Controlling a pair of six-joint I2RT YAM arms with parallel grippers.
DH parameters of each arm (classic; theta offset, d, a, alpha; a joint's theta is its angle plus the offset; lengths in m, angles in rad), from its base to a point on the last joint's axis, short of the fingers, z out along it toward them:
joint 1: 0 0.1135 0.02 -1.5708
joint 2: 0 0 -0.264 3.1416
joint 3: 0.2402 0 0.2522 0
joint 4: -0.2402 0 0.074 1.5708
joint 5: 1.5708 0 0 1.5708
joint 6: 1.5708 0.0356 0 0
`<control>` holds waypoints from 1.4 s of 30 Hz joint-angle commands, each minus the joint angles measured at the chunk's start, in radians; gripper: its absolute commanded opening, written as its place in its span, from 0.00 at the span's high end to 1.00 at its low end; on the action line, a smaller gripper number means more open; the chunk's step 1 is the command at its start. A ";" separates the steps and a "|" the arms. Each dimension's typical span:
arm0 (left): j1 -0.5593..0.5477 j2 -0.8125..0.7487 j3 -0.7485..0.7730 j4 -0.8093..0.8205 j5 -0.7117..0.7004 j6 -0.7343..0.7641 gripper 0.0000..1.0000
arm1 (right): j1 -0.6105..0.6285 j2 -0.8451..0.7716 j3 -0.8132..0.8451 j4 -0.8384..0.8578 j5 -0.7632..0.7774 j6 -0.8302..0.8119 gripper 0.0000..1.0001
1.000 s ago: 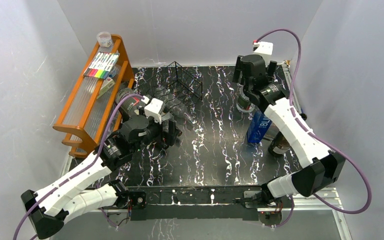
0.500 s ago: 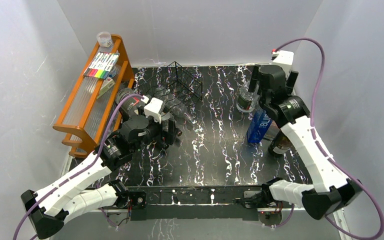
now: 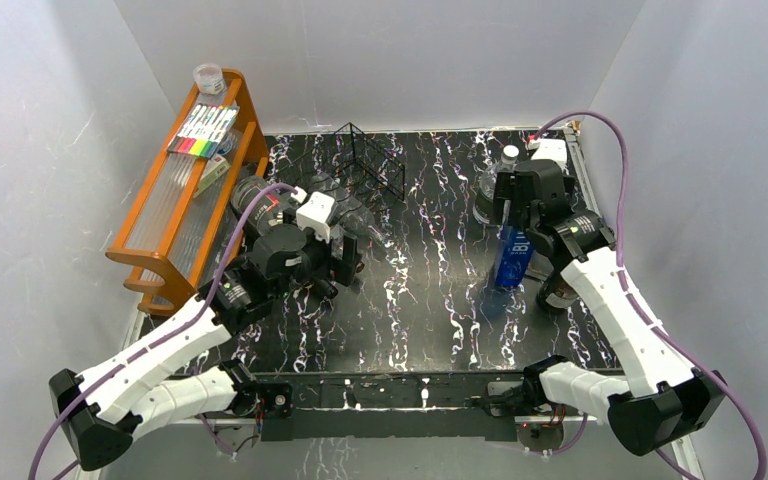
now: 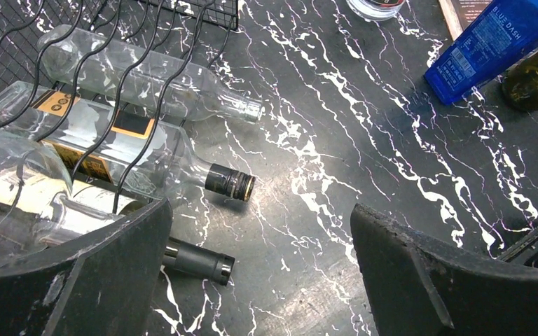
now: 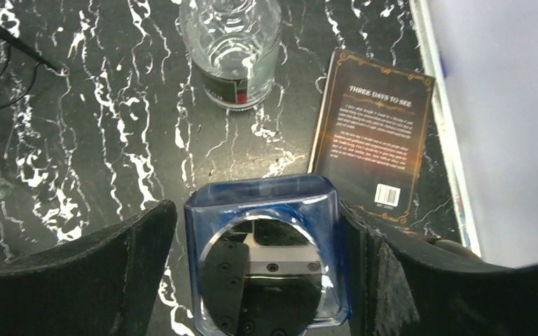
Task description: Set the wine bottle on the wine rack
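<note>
A dark green wine bottle (image 3: 558, 290) (image 4: 536, 73) stands at the right side of the table, beside my right forearm. The black wire wine rack (image 3: 380, 165) (image 4: 203, 10) sits at the back left, and three glass bottles (image 4: 112, 140) lie on their sides among its wires, necks toward the middle. My left gripper (image 3: 345, 262) (image 4: 260, 213) hangs open over bare table just past those necks, holding nothing. The right gripper (image 3: 513, 215) (image 5: 259, 210) is open, its fingers straddling the top of an upright blue square bottle (image 3: 512, 258) (image 5: 263, 266).
A clear bottle (image 3: 488, 195) (image 5: 231, 42) stands behind the blue one, and a dark book (image 5: 371, 147) lies flat by the right wall. The orange wooden shelf (image 3: 185, 190) with markers (image 3: 203, 130) lines the left side. White walls enclose the table.
My right arm has swung from the back, over the clear bottle, toward the front and down around the blue bottle's top. The left gripper barely moved and stayed open.
</note>
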 commanded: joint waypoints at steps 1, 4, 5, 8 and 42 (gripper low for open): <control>0.005 0.020 0.058 0.044 0.006 0.008 0.02 | -0.001 -0.058 -0.007 0.005 -0.056 0.005 0.15; 0.005 0.031 0.059 0.067 0.011 0.010 0.02 | -0.001 -0.081 -0.009 0.012 -0.052 -0.017 0.28; 0.005 0.031 0.056 0.074 0.015 0.010 0.02 | -0.001 -0.083 -0.007 0.009 -0.049 -0.023 0.33; 0.005 0.032 0.045 0.098 0.028 0.010 0.02 | -0.001 -0.084 -0.002 -0.001 -0.066 -0.038 0.51; -0.004 0.254 -0.143 0.364 0.626 0.165 0.02 | 0.000 -0.245 -0.264 0.419 -0.944 0.369 0.69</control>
